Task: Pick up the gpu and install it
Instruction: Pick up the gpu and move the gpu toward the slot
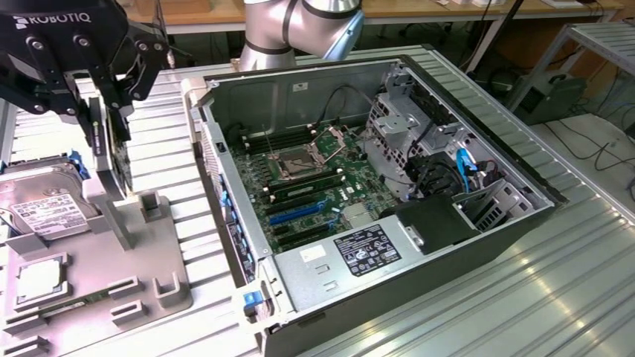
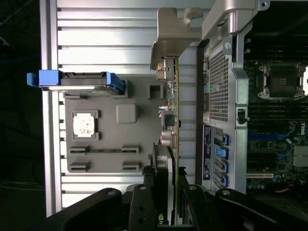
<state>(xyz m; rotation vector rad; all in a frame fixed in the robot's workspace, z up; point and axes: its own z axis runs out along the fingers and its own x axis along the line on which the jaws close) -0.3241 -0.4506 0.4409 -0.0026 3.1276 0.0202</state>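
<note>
Beneath the gripper [image 1: 107, 119] lies a grey tray [image 1: 163, 286] holding a hard drive [image 1: 40, 202] and a processor [image 1: 40, 281]. An open computer case [image 1: 447, 290] stands just beside it.

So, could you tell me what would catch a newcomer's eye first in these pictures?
The open computer case, lying on its side, dominates the middle of the exterior view, with its motherboard laid bare. At the exterior view's upper left, the black gripper is clamped on the gpu, held on edge above the grey holder. A hard drive with blue rails sits at that holder's edge.
</note>
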